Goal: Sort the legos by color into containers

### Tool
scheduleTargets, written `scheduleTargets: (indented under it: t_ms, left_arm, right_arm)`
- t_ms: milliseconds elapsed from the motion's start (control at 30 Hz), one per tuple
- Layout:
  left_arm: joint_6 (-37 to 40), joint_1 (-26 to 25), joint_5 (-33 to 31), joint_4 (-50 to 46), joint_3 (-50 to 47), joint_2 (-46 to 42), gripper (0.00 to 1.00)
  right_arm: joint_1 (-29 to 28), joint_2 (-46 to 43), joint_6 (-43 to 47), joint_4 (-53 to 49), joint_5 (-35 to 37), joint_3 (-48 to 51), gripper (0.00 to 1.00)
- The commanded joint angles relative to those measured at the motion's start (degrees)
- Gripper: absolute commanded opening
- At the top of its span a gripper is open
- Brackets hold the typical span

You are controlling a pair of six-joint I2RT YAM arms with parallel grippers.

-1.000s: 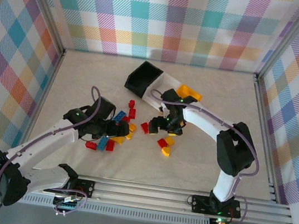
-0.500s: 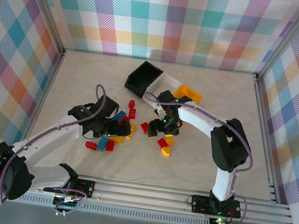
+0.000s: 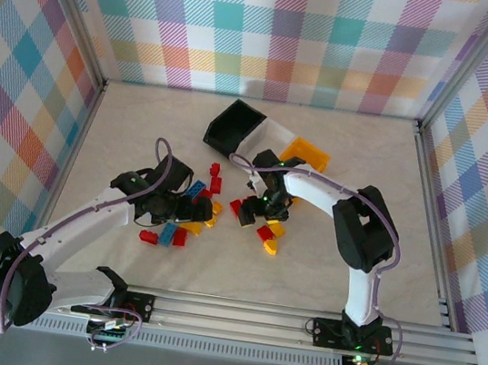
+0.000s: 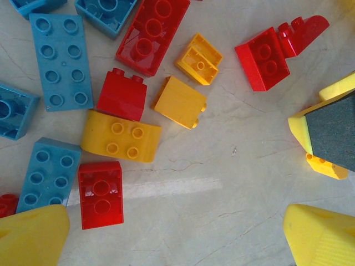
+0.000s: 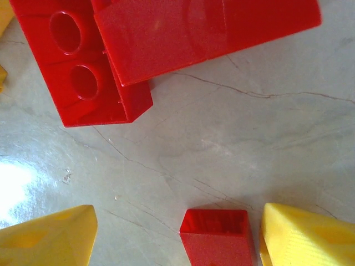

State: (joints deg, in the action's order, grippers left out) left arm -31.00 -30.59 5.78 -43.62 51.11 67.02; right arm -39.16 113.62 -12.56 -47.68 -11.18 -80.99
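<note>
Now, from the top camera, I see the left gripper hanging over the pile of legos, at about 9 o'clock from the centre of the table. In its wrist camera the two yellow fingertips stand wide apart, at 7 and 5 o'clock, with bare table between them. These jaws are open and hold nothing. Above them lie a yellow brick, a red brick just beside it, and a long blue brick at 10 o'clock.

The right gripper sits low near the table centre, among red pieces. In its wrist camera a small red brick stands at 6 o'clock between the fingers. It is close against the finger at 5 o'clock, with a clear gap to the finger at 7 o'clock. So these jaws are open around the brick and do not grip it. Two larger red bricks lie at 12 o'clock.

The containers, black, white and yellow-orange, stand in a row at 12 o'clock from the right gripper.
</note>
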Motion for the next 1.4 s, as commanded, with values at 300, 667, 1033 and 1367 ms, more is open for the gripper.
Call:
scheduleTargets:
  t_ms: [300,667,1033,1367]
  left_arm:
    - [-0.5,0.62,1.78,0.73,-1.89,0.87,0.99]
    - [-0.61,0.71,1.45,-0.28,-2.44,-0.33,0.99]
    - [-0.31,1.23,1.6,-1.27,-3.09,-1.33,0.99]
    - [-0.59,1.63,1.54,-1.04,-4.41,-2.07,0.99]
  right_arm:
    - [-1.35,-4.19,1.59,-2.15,3.43,5.84,0.74]
    - [-4.49,-2.27,3.1,-2.07,12.81,4.54,0.65]
    - [-7.68,-0.08,2.76,-0.43,16.77,4.52,0.53]
    - [-7.69,-1.37,2.54,0.38,17.74,4.28,0.43]
